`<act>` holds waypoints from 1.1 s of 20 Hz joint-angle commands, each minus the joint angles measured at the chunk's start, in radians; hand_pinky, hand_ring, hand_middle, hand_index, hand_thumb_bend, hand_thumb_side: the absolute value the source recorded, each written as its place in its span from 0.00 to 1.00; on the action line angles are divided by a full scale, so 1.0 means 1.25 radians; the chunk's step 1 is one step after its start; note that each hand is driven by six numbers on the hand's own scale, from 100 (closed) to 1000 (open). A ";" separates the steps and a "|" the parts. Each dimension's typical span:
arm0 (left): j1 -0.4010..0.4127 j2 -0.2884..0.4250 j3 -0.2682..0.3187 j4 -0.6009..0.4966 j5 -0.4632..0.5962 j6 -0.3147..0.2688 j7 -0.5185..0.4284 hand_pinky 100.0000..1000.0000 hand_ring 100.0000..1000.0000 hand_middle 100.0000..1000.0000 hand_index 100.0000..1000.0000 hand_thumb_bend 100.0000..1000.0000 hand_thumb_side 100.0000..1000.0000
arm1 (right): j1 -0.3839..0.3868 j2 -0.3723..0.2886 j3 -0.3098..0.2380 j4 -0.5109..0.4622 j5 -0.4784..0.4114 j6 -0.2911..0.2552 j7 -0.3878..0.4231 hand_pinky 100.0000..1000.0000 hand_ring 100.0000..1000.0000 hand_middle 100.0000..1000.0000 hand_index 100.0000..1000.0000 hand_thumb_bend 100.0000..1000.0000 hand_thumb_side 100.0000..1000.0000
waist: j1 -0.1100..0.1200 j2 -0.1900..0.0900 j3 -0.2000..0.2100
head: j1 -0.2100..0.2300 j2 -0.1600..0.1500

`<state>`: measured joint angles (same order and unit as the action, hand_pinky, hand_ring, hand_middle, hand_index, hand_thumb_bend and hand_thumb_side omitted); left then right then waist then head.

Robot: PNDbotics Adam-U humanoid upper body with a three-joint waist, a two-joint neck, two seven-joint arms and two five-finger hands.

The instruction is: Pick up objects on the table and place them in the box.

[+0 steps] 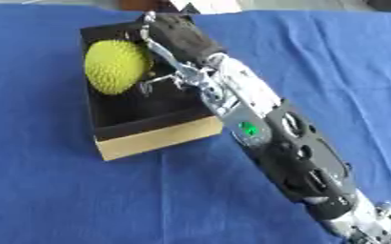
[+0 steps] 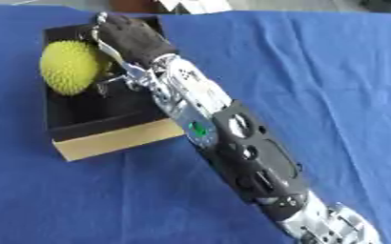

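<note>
**Yellow ball held over the box, right hand above it**

I see the spiky yellow ball [image 1: 115, 66] held above the black box [image 1: 145, 114], at 10 o'clock on the blue counter [image 1: 57, 190]. My right hand [image 1: 180, 38] reaches over the box just beside the ball; its fingers [image 1: 149, 21] hold the ball.

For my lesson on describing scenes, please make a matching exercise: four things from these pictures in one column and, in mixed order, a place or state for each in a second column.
Things:
1. bumpy yellow-green ball
2. black open box with tan cardboard side
3. right hand in dark glove
4. blue cloth

Places or states:
A. covers the table
B. is held over the box, at its left side
C. reaches over the box, beside the ball
D. stands on the cloth, upper left

Pairs: 1-B, 2-D, 3-C, 4-A
</note>
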<state>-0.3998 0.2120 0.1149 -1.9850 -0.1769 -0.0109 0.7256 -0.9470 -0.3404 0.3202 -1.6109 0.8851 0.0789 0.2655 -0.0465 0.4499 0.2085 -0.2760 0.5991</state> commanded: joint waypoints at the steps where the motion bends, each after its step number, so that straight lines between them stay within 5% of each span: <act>1: -0.004 0.009 0.002 -0.012 -0.003 0.001 -0.002 0.47 0.66 0.64 0.64 0.86 0.71 | -0.031 -0.044 -0.023 -0.026 -0.043 0.009 0.012 0.53 0.36 0.37 0.62 0.00 0.00 | -0.002 -0.030 0.000 | 0.009 0.009; 6: -0.004 0.008 0.002 -0.012 -0.003 0.001 -0.004 0.47 0.66 0.64 0.64 0.86 0.71 | -0.048 -0.077 -0.023 0.004 -0.059 -0.019 0.053 0.54 0.38 0.38 0.62 0.00 0.00 | -0.004 -0.029 0.000 | 0.013 0.011; 10: -0.004 0.008 0.002 -0.012 -0.003 0.002 -0.005 0.47 0.66 0.64 0.64 0.86 0.71 | -0.047 -0.088 -0.007 0.039 -0.011 -0.082 0.103 0.64 0.46 0.45 0.66 0.00 0.00 | -0.004 -0.028 0.002 | 0.015 0.011; 13: -0.005 0.007 0.002 -0.012 -0.003 0.002 -0.005 0.47 0.66 0.64 0.64 0.86 0.71 | -0.046 -0.088 -0.004 0.057 0.022 -0.143 0.148 0.72 0.53 0.48 0.67 0.15 0.00 | -0.004 -0.028 0.002 | 0.014 0.011; 22: -0.008 0.005 0.002 -0.012 -0.003 0.002 -0.004 0.47 0.66 0.63 0.64 0.86 0.71 | -0.042 -0.086 0.000 0.057 0.033 -0.226 0.169 0.74 0.55 0.49 0.67 0.18 0.00 | -0.004 -0.030 0.002 | 0.013 0.007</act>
<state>-0.3990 0.2115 0.1148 -1.9850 -0.1769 -0.0084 0.7226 -0.9847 -0.4284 0.3237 -1.5277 0.9182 -0.1929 0.4783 -0.0467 0.4499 0.2100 -0.2588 0.6134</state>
